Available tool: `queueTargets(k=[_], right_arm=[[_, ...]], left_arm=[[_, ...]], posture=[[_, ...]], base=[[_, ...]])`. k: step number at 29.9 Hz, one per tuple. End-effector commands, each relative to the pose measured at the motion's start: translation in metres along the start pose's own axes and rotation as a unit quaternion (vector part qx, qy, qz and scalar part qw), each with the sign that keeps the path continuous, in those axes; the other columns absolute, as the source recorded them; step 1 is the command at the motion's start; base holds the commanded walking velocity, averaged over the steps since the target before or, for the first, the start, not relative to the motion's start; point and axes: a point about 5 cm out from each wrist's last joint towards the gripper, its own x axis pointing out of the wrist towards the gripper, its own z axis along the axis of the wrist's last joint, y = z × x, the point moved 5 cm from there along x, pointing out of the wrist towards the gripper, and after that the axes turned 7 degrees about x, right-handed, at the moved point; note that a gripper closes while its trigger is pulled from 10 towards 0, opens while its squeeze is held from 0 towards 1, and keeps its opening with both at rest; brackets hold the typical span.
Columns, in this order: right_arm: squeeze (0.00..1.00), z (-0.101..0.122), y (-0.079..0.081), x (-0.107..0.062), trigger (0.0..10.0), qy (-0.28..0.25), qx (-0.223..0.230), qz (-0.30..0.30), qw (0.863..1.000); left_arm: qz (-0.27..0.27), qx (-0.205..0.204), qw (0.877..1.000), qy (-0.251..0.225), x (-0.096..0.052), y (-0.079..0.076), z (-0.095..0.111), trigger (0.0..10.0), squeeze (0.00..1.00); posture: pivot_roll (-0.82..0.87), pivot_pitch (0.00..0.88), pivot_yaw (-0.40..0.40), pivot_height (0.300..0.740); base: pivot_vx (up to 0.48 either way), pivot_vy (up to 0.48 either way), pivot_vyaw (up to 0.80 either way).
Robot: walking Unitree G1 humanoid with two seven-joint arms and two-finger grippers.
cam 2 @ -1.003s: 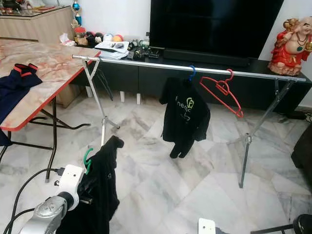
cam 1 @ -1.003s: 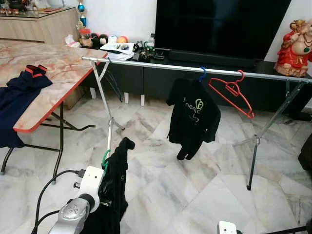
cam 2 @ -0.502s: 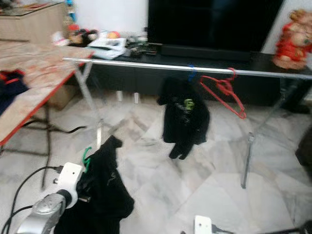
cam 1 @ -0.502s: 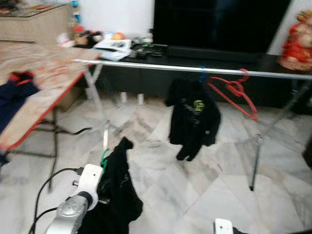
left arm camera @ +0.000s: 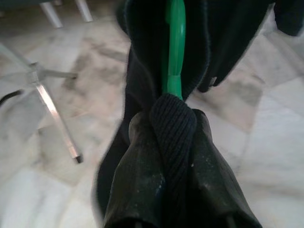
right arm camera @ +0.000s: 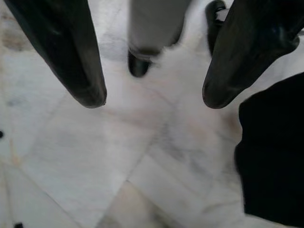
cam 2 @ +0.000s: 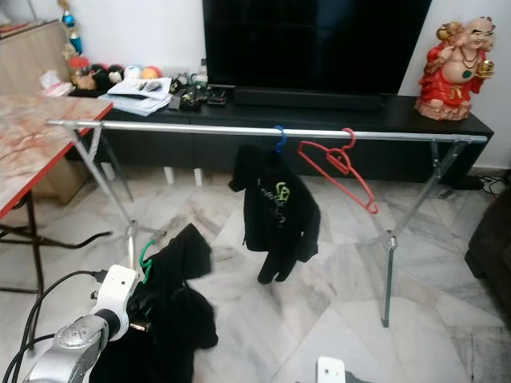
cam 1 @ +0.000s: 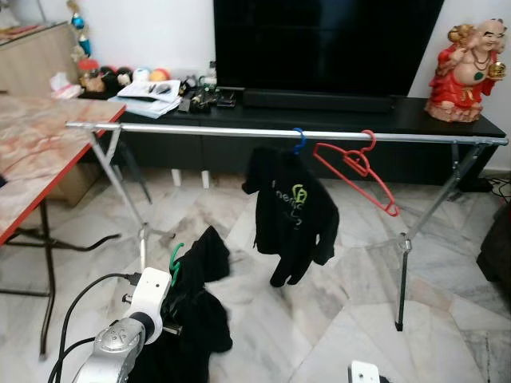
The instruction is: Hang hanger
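Note:
My left gripper (left arm camera: 166, 123) is shut on a green hanger (cam 1: 174, 258) that carries a black garment (cam 1: 196, 307), held low at the lower left. In the left wrist view the green hanger (left arm camera: 175, 52) runs up between folds of the dark cloth pinched by my fingers (left arm camera: 137, 156). Ahead stands a silver clothes rail (cam 1: 239, 131). On it hang a black shirt (cam 1: 289, 211) on a blue hanger (cam 1: 299, 140) and a bare red hanger (cam 1: 355, 169). My right gripper (right arm camera: 152, 102) hangs open over the marble floor, nothing between its fingers.
A marble-topped folding table (cam 1: 32, 163) with a red edge stands at the left. Behind the rail is a dark TV cabinet (cam 1: 335, 108) with a large screen and a red figurine (cam 1: 465, 60). The rail's crossed legs (cam 1: 403, 263) stand on the floor at both ends.
The camera has swung right and closer to the rail, so the table slid toward the left edge. The black garment in my left gripper has swung and spread out.

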Motion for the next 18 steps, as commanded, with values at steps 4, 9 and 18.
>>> queueTargets(k=[4,9,18], right_arm=[[0.00,-0.0006,0.0003,0.0000,10.0,0.002,-0.004,0.001,1.000],[0.00,-0.0024,0.0006,-0.0002,10.0,0.005,-0.010,0.003,1.000],[0.00,-0.0044,0.0014,-0.0005,10.0,0.008,-0.020,0.010,1.000]], left_arm=[[0.004,0.004,1.000,-0.010,0.0022,0.0009,0.0072,10.0,0.00],[0.009,0.002,1.000,-0.003,0.0024,0.0019,0.0037,10.0,0.00],[0.008,-0.001,1.000,0.000,0.0024,-0.0010,0.0009,10.0,0.00]], posture=[[0.11,0.009,-0.013,0.740],[0.11,0.000,-0.014,0.740],[0.11,0.000,-0.014,0.740]], base=[[0.358,0.000,0.00],[0.360,0.000,0.00],[0.362,0.000,0.00]])
